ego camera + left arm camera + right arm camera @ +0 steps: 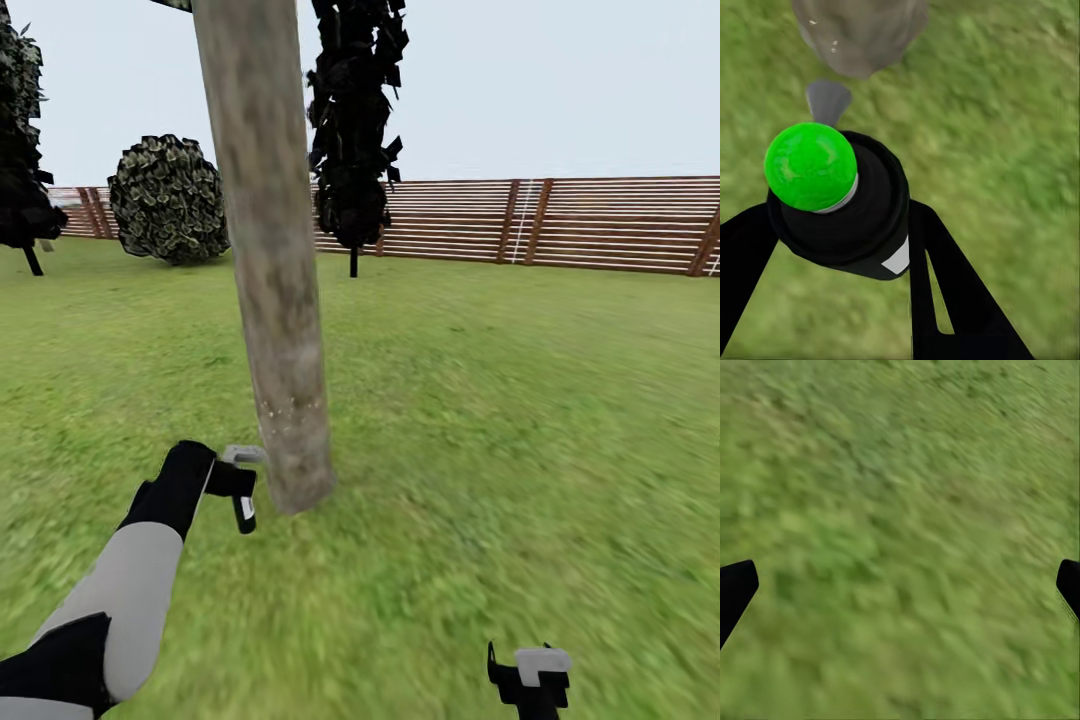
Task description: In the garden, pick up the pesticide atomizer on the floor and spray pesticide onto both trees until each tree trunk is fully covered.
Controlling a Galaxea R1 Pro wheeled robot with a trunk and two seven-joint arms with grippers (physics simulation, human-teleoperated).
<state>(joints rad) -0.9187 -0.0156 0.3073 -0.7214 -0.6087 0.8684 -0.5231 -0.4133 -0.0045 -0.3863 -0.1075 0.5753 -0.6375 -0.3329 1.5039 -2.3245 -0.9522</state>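
A: Largest first. We see the lawn (520, 420) across the lower frame, a slatted fence (600, 225) along the right horizon, and the tree trunk (272, 250), mottled beige-grey, smooth and straight, running from top centre to lower centre.

B: And the pesticide atomizer (844, 199)?

A: It sits at lower left of centre in the head view, just beside the trunk's base, clamped between the two fingers of the left gripper (235, 480). In the left wrist view we note a dark round body, a green cap and a grey nozzle aimed at the bark.

B: How will it handle?

A: We judge it light, rigid and somewhat slick, so the hold belongs on the broad dark body, leaving the nozzle clear.

B: The other arm?

A: The right gripper (900, 585) has its fingers wide apart over bare grass.
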